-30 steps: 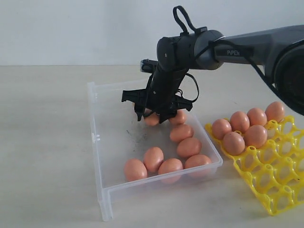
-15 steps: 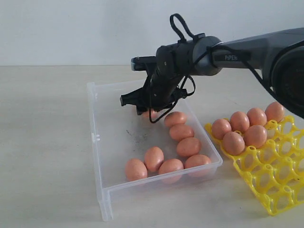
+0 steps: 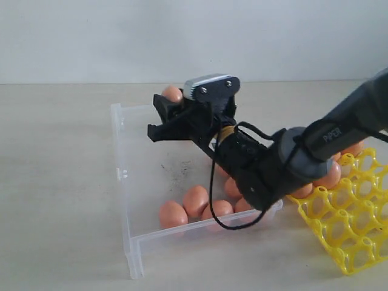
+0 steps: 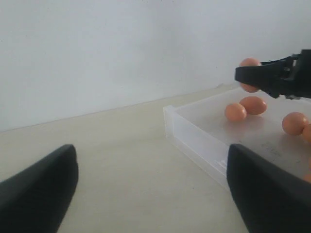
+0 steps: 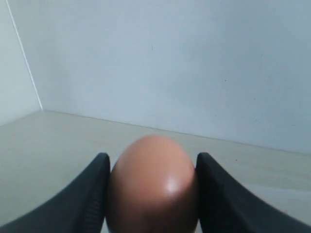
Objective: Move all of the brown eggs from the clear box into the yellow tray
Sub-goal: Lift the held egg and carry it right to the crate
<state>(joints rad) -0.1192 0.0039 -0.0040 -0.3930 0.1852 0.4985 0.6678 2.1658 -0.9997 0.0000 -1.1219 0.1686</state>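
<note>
Between the fingers (image 5: 90,194) sits an egg (image 5: 153,184) (base cropped).

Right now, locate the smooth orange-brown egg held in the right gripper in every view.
Exterior view: smooth orange-brown egg, upper middle, over the clear plastic box's far wall.
Left wrist view: right edge, above the box.
Right wrist view: low centre.
Shared landmark: black fingers clamping it.
</note>
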